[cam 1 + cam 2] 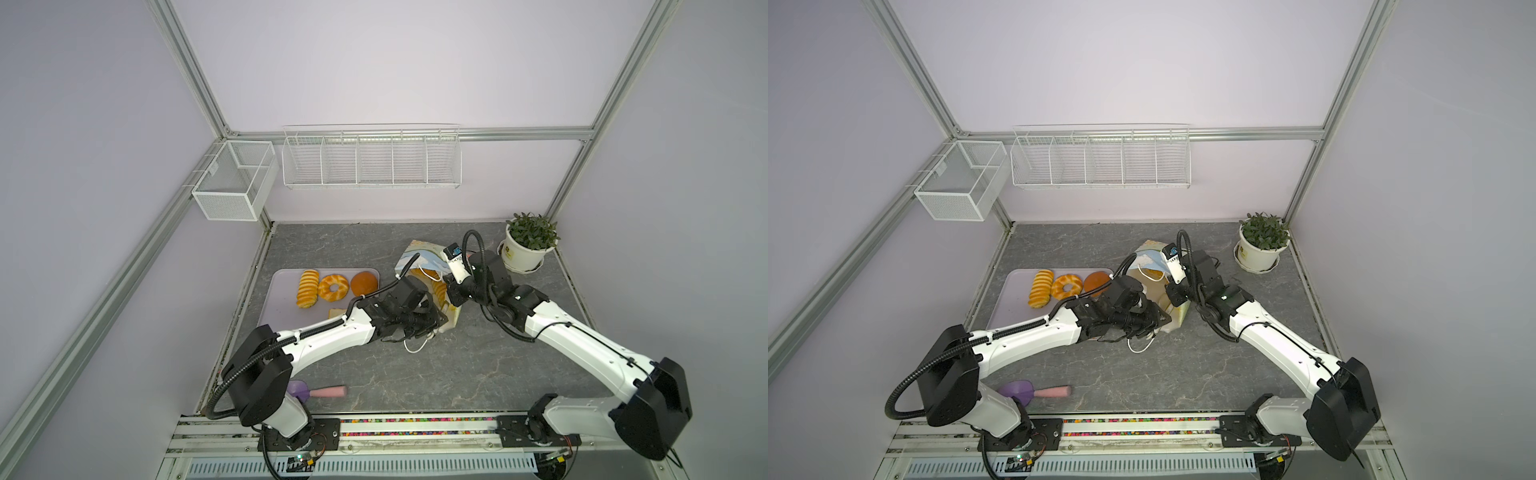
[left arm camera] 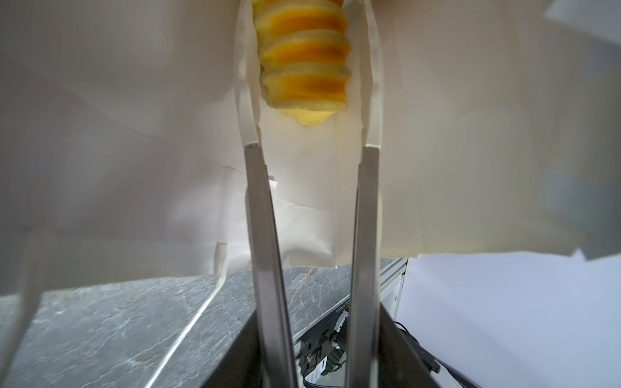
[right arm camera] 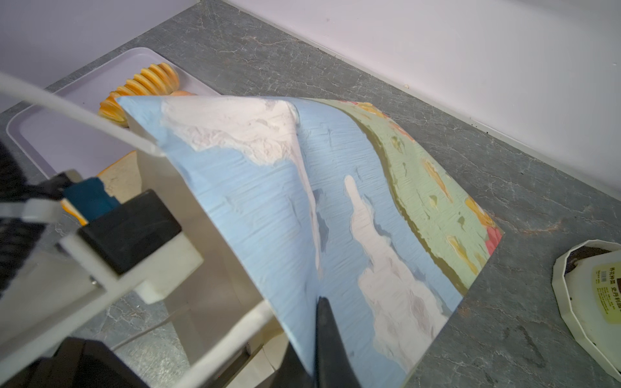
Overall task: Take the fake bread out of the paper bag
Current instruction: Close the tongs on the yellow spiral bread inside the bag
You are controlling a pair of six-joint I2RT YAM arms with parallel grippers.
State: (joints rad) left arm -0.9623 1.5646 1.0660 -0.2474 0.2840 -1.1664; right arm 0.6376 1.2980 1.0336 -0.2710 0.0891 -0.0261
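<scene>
Since the left gripper [image 2: 306, 20] stands only partly open astride the ridged loaf [image 2: 304, 77] inside the paper bag [image 3: 336, 201], with a sliver of gap at one finger, the loaf could be dropped if it is pulled without a firmer pinch. Paper could also be torn where the bag's wall is clamped by the closed right gripper [image 3: 321, 309]. The left fingertips [image 2: 246, 67] are cut off by the frame, and whether more fake bread [image 1: 332, 286] than that laid on the tray [image 1: 278, 303] lies behind the loaf cannot be told.
</scene>
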